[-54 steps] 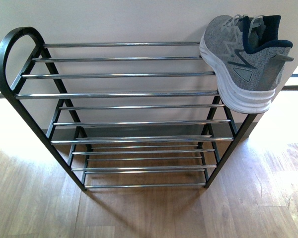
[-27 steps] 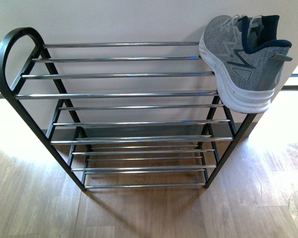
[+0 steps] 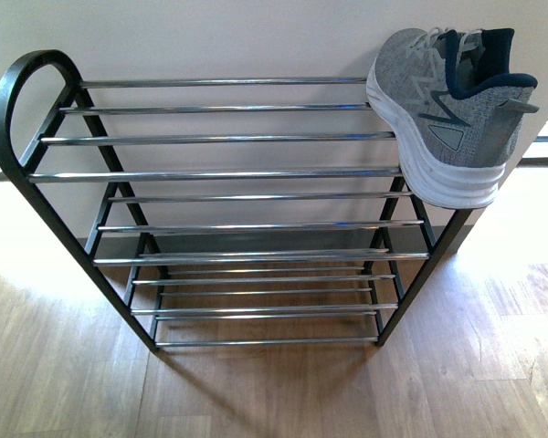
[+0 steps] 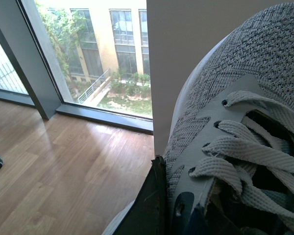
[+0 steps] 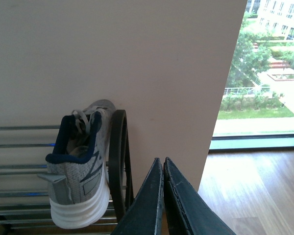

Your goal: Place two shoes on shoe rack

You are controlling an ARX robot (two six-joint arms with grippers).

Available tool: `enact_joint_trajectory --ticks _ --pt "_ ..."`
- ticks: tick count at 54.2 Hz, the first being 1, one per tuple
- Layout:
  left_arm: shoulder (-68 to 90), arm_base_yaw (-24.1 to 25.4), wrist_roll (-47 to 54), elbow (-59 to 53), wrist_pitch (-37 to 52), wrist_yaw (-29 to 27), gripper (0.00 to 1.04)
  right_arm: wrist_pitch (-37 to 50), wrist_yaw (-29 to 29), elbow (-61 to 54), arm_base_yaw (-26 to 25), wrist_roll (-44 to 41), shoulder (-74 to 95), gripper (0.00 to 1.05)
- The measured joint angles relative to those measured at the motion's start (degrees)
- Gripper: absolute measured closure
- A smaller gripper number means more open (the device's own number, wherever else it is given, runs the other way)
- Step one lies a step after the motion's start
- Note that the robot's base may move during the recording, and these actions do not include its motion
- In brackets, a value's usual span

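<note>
Seemingly, left pincer (image 4: 158,193) is closed beside a sneaker (image 4: 245,98); right pincer (image 5: 161,166) hangs closed, empty.

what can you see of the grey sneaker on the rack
The grey knit sneaker has a thick white ridged sole, dark navy lining and pale laces. It sits on the top chrome bars at the right end of the shoe rack, toe toward the wall, heel overhanging the front bar, leaning against the black side frame.
</note>
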Motion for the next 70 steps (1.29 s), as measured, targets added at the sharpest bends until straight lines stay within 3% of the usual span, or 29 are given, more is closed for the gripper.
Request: enact_joint_trajectory --ticks 30,52,70 --pt "0.0 0.0 0.0 0.0 0.0 -0.04 1.03 -8.37 0.09 -7.13 0.0 -0.02 -16.46 1.03" --pt "0.0 0.0 0.0 0.0 0.0 0.0 1.03 -22.12 0.04 -7.15 0.0 -0.02 -30.93 1.03" --pt "0.0 0.0 0.0 0.0 0.0 0.0 1.03 -28.39 0.04 -7.15 0.0 -0.02 -37.2 1.03"
